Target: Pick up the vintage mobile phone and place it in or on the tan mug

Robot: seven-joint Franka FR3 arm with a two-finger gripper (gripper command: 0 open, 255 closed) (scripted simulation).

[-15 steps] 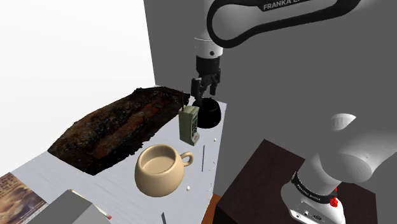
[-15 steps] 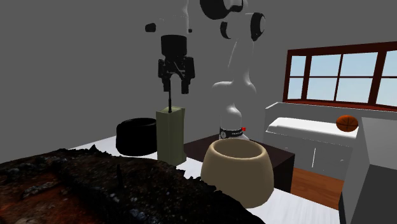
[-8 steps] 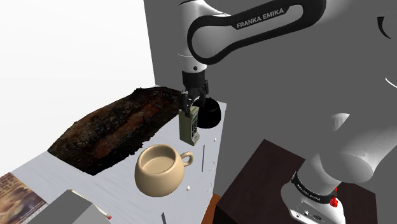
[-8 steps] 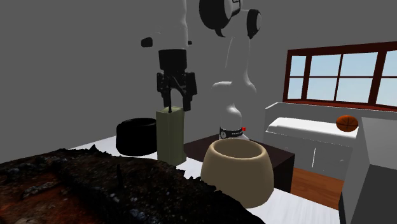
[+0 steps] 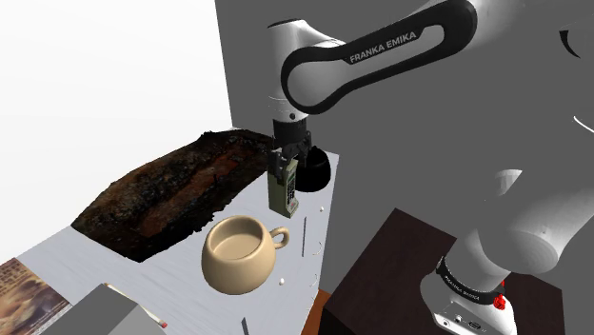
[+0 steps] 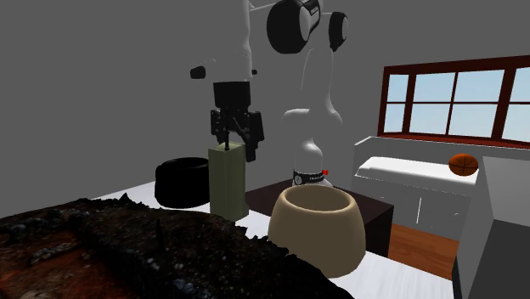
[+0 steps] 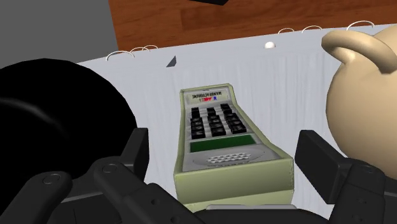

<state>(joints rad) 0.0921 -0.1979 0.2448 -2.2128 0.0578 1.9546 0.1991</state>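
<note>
The olive, black-keyed phone (image 7: 219, 130) stands upright.

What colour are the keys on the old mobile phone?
Black keys on a pale olive-green phone; the wrist view shows them best.

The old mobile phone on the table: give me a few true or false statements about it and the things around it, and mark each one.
1. The phone stands upright on the table. True.
2. The tool is shut on the phone. False: its fingers stand apart on either side of the phone's top, with a gap on each side in the wrist view.
3. The phone lies inside the tan mug. False: the mug is empty and stands apart from the phone.
4. A black round object sits close beside the phone. True.
</note>
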